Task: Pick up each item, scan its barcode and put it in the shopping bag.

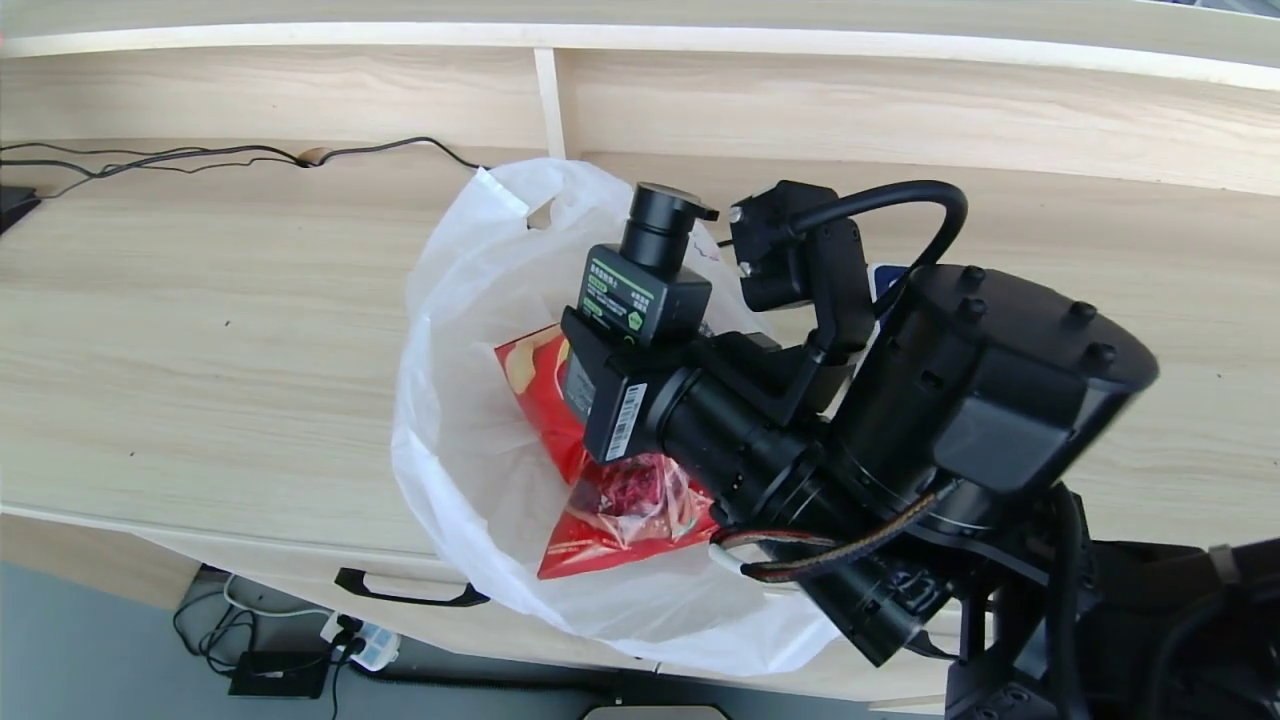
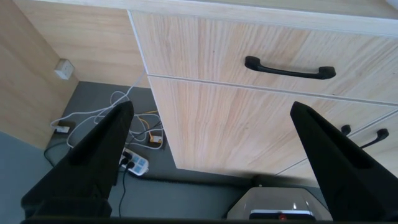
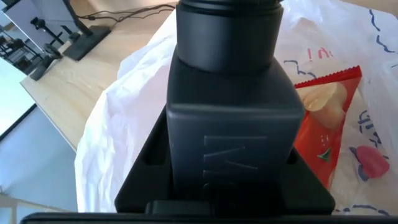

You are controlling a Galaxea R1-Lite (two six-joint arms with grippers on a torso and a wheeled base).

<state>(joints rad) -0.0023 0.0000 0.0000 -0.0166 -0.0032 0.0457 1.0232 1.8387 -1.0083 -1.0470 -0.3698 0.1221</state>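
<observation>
Wooden counter [image 1: 200,330] — right claw [image 1: 620,350] grips black bottle [image 1: 650,280] over shopping bag [image 1: 460,430]; left claw [image 2: 210,111] gapes.

Packets [image 1: 548,400] in shopping bag [image 1: 450,430], bag on counter [image 1: 200,330], apparently overhanging

This looks like a shop checkout set up in a work room. A long wooden counter [image 1: 200,330] has a raised back wall [image 1: 300,95] — like a till desk. A white shopping bag [image 1: 450,450] with a red snack pack [image 1: 540,400] inside lies on it. Drawers [image 2: 249,124] with black handles [image 2: 289,67] sit below. Loose cables [image 1: 150,160] trail along the far left, and a power strip [image 1: 365,640] lies on the grey floor [image 1: 80,650].
</observation>
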